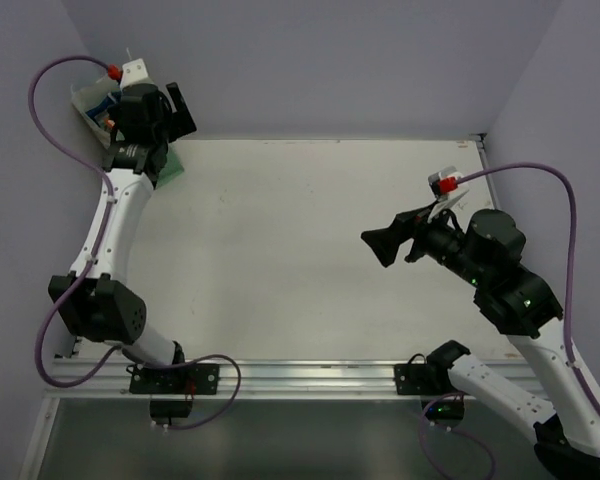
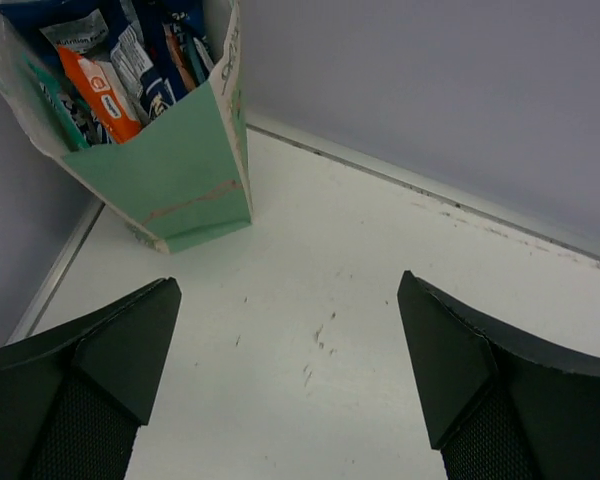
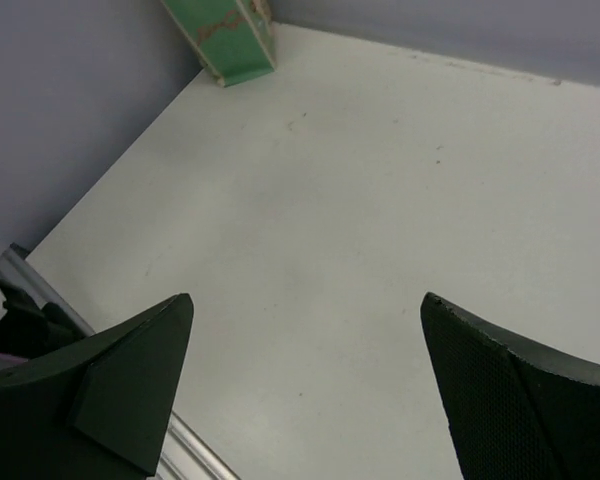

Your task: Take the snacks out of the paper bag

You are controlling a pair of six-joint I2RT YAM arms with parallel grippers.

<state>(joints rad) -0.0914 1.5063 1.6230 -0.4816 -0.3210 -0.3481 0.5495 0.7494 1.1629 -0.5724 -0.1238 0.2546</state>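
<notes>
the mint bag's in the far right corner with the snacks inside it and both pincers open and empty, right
No: the paper bag stands in the far left corner, as the top external view shows. The rest holds: the snacks are inside it, and the left pincer and right pincer are open and empty.

Looking down past the left gripper point(image 2: 288, 285) onto a white tabletop point(image 2: 330, 230), lightly scuffed with small dark specks just ahead of the fingertips. Meeting a pale lavender wall point(image 2: 430, 90) further ahead, along a thin raised edge strip point(image 2: 400, 179). Facing a second lavender wall point(image 3: 70, 110) ahead of the right gripper point(image 3: 306, 300), with a silver rail point(image 3: 200, 450) running beneath its left finger. Being lit softly and evenly throughout.
</notes>
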